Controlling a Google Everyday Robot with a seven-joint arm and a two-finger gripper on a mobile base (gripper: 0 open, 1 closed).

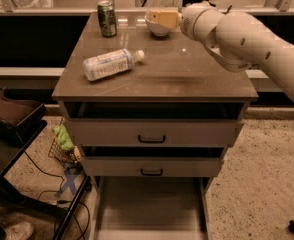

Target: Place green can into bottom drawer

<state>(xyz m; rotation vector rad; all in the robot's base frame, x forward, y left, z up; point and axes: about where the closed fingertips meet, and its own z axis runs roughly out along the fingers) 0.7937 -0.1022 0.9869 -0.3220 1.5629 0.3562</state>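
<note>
Speckled beige floor (259, 176), brown-topped cabinet (187, 81) before me, dark stand (12, 119) at left, cables (42, 194) beneath it, my gripper (156, 18) over the cabinet's far edge.

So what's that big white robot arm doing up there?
The robot's arm is stretched over the cabinet top. Its gripper is at the back, right by the white bowl. It isn't holding anything. The green can stands upright at the back left, a little way from the gripper. A clear plastic bottle lies on its side nearer the front. Down below, the bottom drawer is pulled open, and the can is not in it yet.
</note>
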